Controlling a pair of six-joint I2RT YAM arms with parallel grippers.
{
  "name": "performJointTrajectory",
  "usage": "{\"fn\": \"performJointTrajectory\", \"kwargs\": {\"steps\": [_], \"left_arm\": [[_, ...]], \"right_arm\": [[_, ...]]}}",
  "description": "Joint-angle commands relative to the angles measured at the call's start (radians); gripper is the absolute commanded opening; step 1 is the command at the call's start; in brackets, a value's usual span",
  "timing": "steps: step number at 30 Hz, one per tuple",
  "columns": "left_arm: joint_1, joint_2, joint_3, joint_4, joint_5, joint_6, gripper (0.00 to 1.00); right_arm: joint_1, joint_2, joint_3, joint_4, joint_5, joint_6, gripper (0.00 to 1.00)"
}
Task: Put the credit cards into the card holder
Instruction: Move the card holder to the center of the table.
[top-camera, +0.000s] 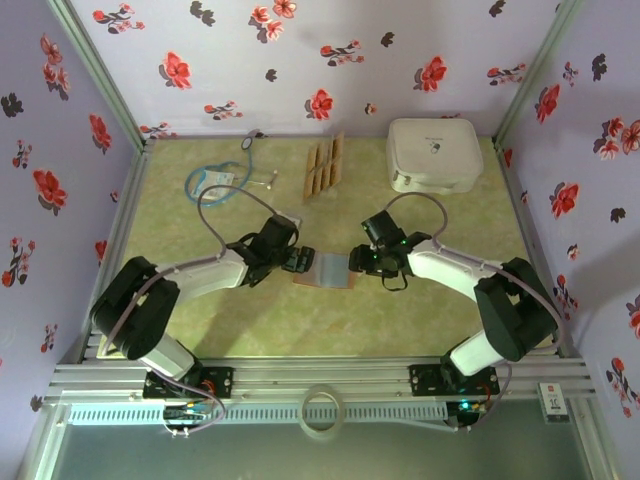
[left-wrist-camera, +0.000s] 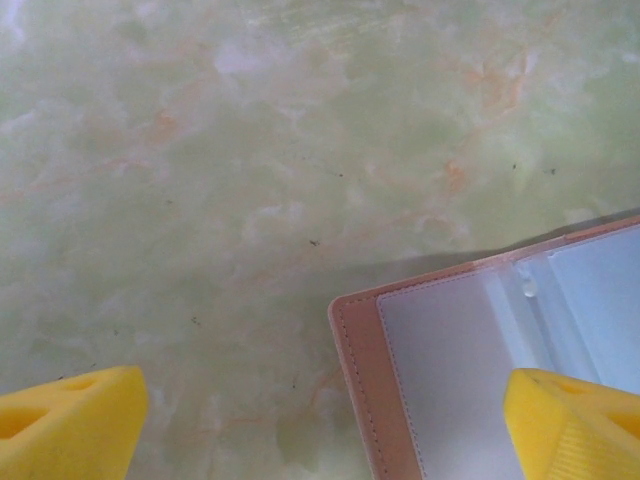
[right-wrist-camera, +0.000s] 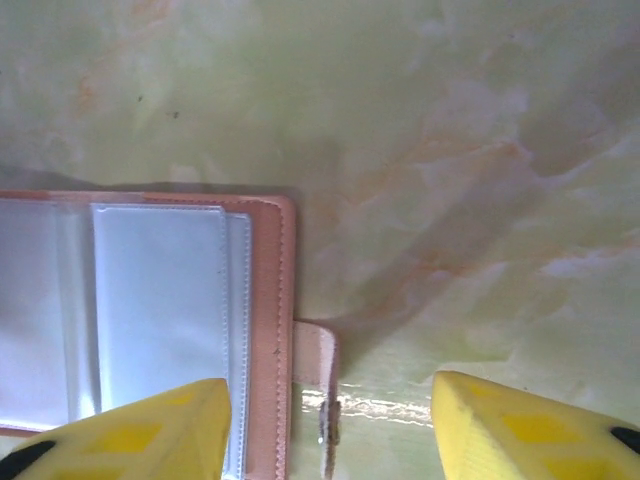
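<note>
The card holder (top-camera: 326, 271) lies opened flat mid-table, pink-brown rim up and clear greyish pockets showing. My left gripper (top-camera: 300, 261) is at its left end, open. In the left wrist view one yellow fingertip (left-wrist-camera: 575, 425) is over the holder's (left-wrist-camera: 440, 380) pocketed inside, the other over bare table. My right gripper (top-camera: 361, 262) is at the holder's right end, half open. In the right wrist view its fingers (right-wrist-camera: 130, 435) straddle the holder's (right-wrist-camera: 180, 310) stitched edge and strap tab (right-wrist-camera: 318, 370). Neither holds anything. A tan wooden rack with slots stands at the back.
A blue-tubed stethoscope (top-camera: 225, 178) lies at the back left. A white rounded-square case (top-camera: 433, 155) sits at the back right. Flowered walls close in three sides. A roll of tape (top-camera: 322, 408) rests on the front rail between the arm bases.
</note>
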Motion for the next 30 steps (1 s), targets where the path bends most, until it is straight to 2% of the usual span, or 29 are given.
{"fn": "performJointTrajectory", "kwargs": {"steps": [1, 10, 20, 24, 27, 30], "left_arm": [[-0.006, 0.033, 0.021, -0.027, 0.003, 0.032, 0.93], [-0.006, 0.045, -0.056, -0.007, -0.033, -0.005, 0.93], [-0.007, -0.026, -0.156, 0.012, -0.065, -0.069, 0.94], [-0.006, -0.059, -0.176, 0.013, -0.064, -0.086, 0.94], [-0.006, -0.084, -0.178, 0.004, -0.064, -0.094, 0.94], [-0.004, -0.115, -0.167, -0.011, -0.067, -0.099, 0.95]], "right_arm": [[-0.014, 0.020, -0.013, 0.044, -0.007, -0.031, 0.49], [-0.019, 0.076, -0.012, 0.090, -0.089, -0.060, 0.22], [0.023, 0.096, -0.011, 0.125, -0.127, -0.036, 0.17], [0.040, 0.087, -0.010, 0.122, -0.122, -0.029, 0.21], [0.039, 0.067, 0.005, 0.094, -0.110, -0.037, 0.35], [0.039, 0.037, 0.042, 0.039, -0.083, -0.059, 0.54]]}}
